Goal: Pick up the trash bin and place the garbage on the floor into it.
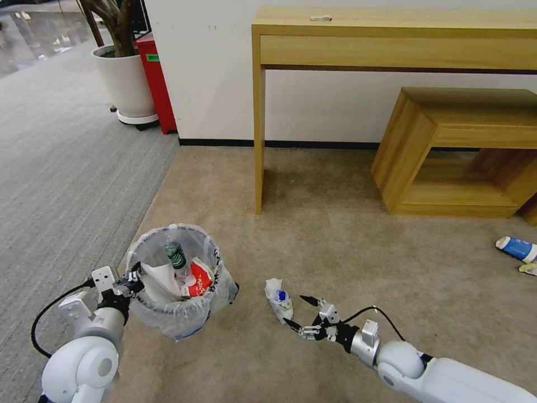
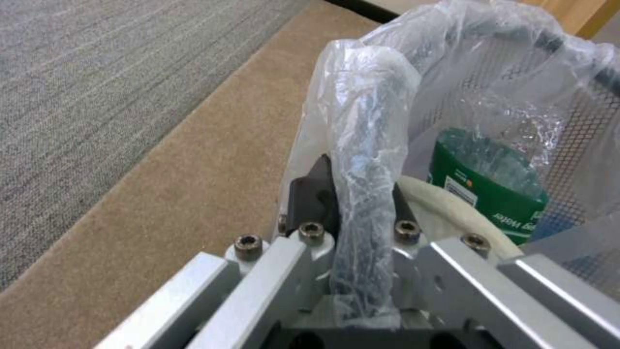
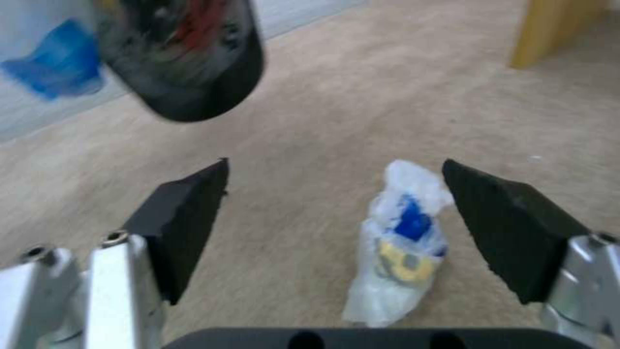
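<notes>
Head view: the trash bin (image 1: 178, 280), black with a clear wrinkly liner, sits at the left over the tan carpet (image 1: 347, 263). The left gripper (image 1: 133, 278) is at its near-left rim, fingers clenched on the rim and liner. Inside the bin lie a bottle with a green label (image 1: 175, 256), a white slipper (image 1: 159, 280) and a red-white packet (image 1: 197, 278). To the right of the bin, a crumpled white wrapper with blue print (image 1: 279, 299) lies on the carpet. The right gripper (image 1: 301, 311) is in the air just beside it, fingers spread. Farther right a blue-white cup (image 1: 516, 248) lies on its side near the wooden bench (image 1: 447, 151).

Left wrist view: the dark fingers (image 2: 310, 196) pinch the liner-wrapped rim of the bin (image 2: 562, 121), one outside, one inside; the green label (image 2: 484, 184) shows through the plastic.

Right wrist view: the black fingers (image 3: 187, 218) stand wide apart, empty, and the wrapper (image 3: 400, 247) is seen between them, down on the carpet, nearer one finger, touching neither. The bin's base (image 3: 187, 53) shows beyond.
</notes>
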You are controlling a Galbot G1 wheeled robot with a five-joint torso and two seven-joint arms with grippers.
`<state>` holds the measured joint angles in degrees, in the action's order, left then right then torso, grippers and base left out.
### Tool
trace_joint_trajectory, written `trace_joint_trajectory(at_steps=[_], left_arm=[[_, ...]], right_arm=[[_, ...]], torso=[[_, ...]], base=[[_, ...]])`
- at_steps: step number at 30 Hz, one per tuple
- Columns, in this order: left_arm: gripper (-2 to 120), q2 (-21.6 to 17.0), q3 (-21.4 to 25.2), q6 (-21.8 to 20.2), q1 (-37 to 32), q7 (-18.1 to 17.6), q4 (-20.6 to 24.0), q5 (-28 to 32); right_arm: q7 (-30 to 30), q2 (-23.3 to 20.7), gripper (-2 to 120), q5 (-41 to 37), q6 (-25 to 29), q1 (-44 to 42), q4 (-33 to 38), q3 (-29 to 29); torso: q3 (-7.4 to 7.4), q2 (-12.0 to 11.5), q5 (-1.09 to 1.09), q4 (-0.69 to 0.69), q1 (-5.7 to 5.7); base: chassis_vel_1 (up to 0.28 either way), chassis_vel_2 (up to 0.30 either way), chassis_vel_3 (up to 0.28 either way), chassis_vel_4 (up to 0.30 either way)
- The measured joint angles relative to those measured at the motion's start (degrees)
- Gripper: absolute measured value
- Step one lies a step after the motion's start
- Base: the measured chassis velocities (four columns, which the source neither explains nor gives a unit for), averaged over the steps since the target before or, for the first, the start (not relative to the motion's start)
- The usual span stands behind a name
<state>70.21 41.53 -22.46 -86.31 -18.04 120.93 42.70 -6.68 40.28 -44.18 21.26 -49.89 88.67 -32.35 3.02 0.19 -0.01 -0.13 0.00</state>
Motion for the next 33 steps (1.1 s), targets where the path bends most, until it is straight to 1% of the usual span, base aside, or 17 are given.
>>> trace_joint_trajectory(at_steps=[1, 2, 3, 4, 5, 7, 11, 13, 15, 23, 25, 33], left_arm=[[2, 0.0, -0.06, 0.01, 0.03, 0.0, -0.01, 0.0], [2, 0.0, -0.06, 0.01, 0.03, 0.0, -0.01, 0.0], [2, 0.0, -0.12, 0.01, 0.06, 0.0, -0.03, 0.0], [2, 0.0, -0.2, 0.01, 0.09, 0.0, -0.08, -0.01], [2, 0.0, -0.2, 0.01, 0.09, 0.0, -0.08, -0.01], [2, -0.01, -0.25, 0.01, 0.1, 0.01, -0.13, 0.0], [2, -0.08, -0.31, 0.03, 0.15, 0.01, -0.22, 0.05], [2, -0.09, -0.32, 0.03, 0.16, 0.01, -0.22, 0.05], [2, -0.21, -0.37, 0.03, 0.33, 0.01, -0.23, 0.21], [2, -0.23, -0.39, 0.04, 0.42, 0.0, -0.18, 0.39], [2, -0.07, -0.39, 0.06, 0.33, 0.0, 0.23, 0.41], [2, 0.55, -0.36, 0.11, 0.06, 0.0, 0.93, 0.35]], right_arm=[[1.75, 0.09, 89, -0.47, -0.46, -0.53, 0.53, 0.44], [1.75, 0.09, 89, -0.47, -0.46, -0.53, 0.53, 0.44], [3.16, 0.16, 91, -0.89, -0.83, -0.89, 0.91, 0.68], [5.2, 0.16, 91, -1.92, -1.68, -1.42, 1.49, 0.98], [5.2, 0.16, 91, -1.92, -1.68, -1.42, 1.49, 0.98], [8.26, 0.2, 91, -2.95, -3.05, -2.71, 1.59, 2.34], [10.21, 0.72, 88, -3.88, -4.2, -4.41, 0.75, 4.88], [10.5, 0.82, 88, -3.94, -4.34, -4.59, 0.61, 5.13], [12.48, 1.0, 87, -4.55, -5.58, -5.55, 0.16, 5.95], [14.53, 1.27, 87, -4.91, -7.43, -5.68, -0.02, 5.19], [15.04, 1.79, 85, -4.98, -7.87, -4.91, -0.61, 3.57], [15.62, 3.06, 84, -4.7, -9.1, -3.21, -1.05, 0.7]], torso=[[0.0, 0.0, 0.0, 0.0, 0.0], [0.0, 0.0, 0.0, 0.0, 0.0], [0.0, 0.0, 0.0, 0.0, 0.0], [0.01, 0.0, 0.01, 0.0, 0.0], [0.01, 0.0, 0.01, 0.0, 0.0], [0.01, 0.0, 0.01, 0.0, 0.0], [0.01, 0.0, 0.01, 0.0, 0.0], [0.01, 0.0, 0.01, 0.0, 0.0], [0.01, 0.0, 0.0, 0.0, 0.0], [0.01, 0.0, 0.01, 0.0, 0.0], [0.01, 0.0, 0.0, 0.0, 0.0], [0.0, 0.0, 0.01, 0.0, 0.0]], base=[[0.0, 0.0, 0.0, 0.0], [0.0, 0.0, 0.0, 0.0], [0.0, 0.0, 0.0, 0.0], [0.0, 0.0, 0.0, 0.0], [0.0, 0.0, 0.0, 0.0], [0.0, 0.0, 0.0, 0.0], [0.0, 0.0, 0.0, 0.0], [0.0, 0.0, 0.0, 0.0], [0.0, 0.0, 0.0, 0.0], [0.0, 0.0, 0.0, 0.0], [0.0, 0.0, 0.0, 0.0], [0.0, 0.0, 0.0, 0.0]])
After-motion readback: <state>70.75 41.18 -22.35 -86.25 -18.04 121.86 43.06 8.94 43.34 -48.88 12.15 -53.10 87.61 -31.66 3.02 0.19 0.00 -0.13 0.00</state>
